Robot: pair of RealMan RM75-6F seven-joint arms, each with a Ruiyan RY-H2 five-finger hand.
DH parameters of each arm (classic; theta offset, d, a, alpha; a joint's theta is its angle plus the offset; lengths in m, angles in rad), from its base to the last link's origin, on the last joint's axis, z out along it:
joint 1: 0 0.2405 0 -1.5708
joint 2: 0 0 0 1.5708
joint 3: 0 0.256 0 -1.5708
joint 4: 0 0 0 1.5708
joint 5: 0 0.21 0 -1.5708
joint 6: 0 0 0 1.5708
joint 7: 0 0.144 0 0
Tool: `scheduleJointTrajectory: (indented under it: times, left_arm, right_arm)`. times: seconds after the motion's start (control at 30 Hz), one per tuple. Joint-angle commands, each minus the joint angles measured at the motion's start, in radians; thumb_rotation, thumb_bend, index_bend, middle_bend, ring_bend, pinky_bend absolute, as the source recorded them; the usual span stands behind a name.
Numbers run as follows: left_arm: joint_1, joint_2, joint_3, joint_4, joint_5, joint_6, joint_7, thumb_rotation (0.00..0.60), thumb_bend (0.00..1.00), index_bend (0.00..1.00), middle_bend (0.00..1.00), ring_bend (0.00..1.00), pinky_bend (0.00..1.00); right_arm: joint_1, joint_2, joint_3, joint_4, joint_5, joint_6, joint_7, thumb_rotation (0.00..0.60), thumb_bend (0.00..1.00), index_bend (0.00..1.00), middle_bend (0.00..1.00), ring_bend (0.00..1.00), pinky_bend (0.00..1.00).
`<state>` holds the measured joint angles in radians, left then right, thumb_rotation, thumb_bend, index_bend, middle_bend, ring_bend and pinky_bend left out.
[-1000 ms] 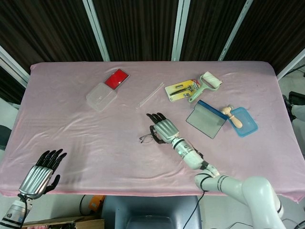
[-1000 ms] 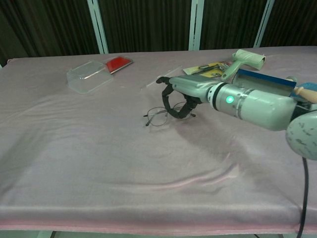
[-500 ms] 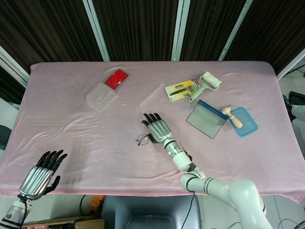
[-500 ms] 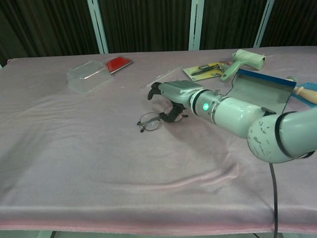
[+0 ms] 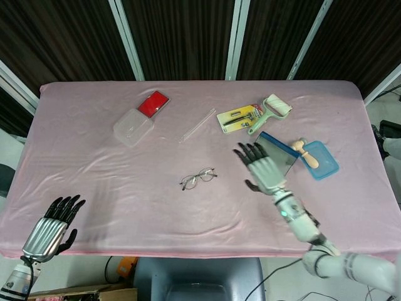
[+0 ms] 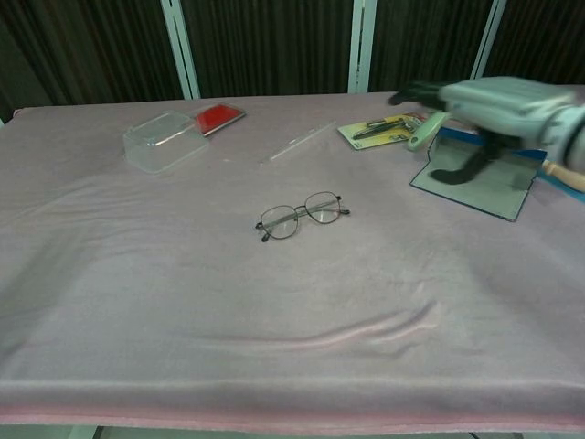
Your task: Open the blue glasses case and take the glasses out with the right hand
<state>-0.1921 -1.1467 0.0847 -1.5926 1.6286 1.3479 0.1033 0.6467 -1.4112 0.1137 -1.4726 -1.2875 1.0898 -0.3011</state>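
A pink cloth [image 5: 125,188] covers the whole table, rumpled into soft folds near the front edge, and behind it hang dark ribbed panels split by pale metal uprights [image 5: 237,31]. One pair of wire-rimmed glasses [image 5: 198,179] lies alone on the cloth near the middle, arms folded in, touching nothing. One blue glasses case [image 5: 274,155] lies open toward the right, its grey lining up, with one light blue tray [image 5: 321,159] just beside it holding a wooden-handled tool (too small to name). Further back sit one pale green roller [image 5: 270,111], one yellow card of tools [image 5: 238,118], one clear stick [image 5: 197,125], one clear plastic box [image 5: 133,126] and one red lid [image 5: 153,103] touching that box.

The right hand [image 5: 262,168] hovers above the near edge of the case, fingers spread and holding nothing. The left hand [image 5: 51,227] hangs off the front left corner of the table, fingers apart, empty
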Motion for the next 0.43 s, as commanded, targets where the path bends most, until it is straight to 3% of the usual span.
scheduleJointTrajectory:
  times: [0.03,0.13,0.3,0.43]
  left_arm:
    - [0.014,-0.016,-0.023,0.010,-0.008,0.044,0.007,0.600,0.46,0.00,0.00,0.00,0.04]
    - [0.024,-0.035,-0.045,0.028,-0.008,0.088,-0.005,0.600,0.43,0.00,0.00,0.00,0.03]
    - [0.030,-0.046,-0.056,0.051,0.000,0.120,-0.023,0.600,0.43,0.00,0.00,0.00,0.03]
    - [0.039,-0.039,-0.049,0.052,0.013,0.136,-0.039,0.600,0.43,0.00,0.00,0.00,0.03]
  right_arm:
    - [-0.345,0.210,-0.196,-0.140,-0.114,0.386,-0.018,0.600,0.43,0.01,0.00,0.00,0.00]
    - [-0.435,0.181,-0.215,-0.059,-0.134,0.487,0.054,0.600,0.43,0.00,0.00,0.00,0.00]
    - [-0.466,0.170,-0.233,-0.009,-0.144,0.482,0.075,0.600,0.43,0.00,0.00,0.00,0.00]
    - [-0.469,0.187,-0.216,-0.015,-0.157,0.464,0.114,0.600,0.43,0.00,0.00,0.00,0.00]
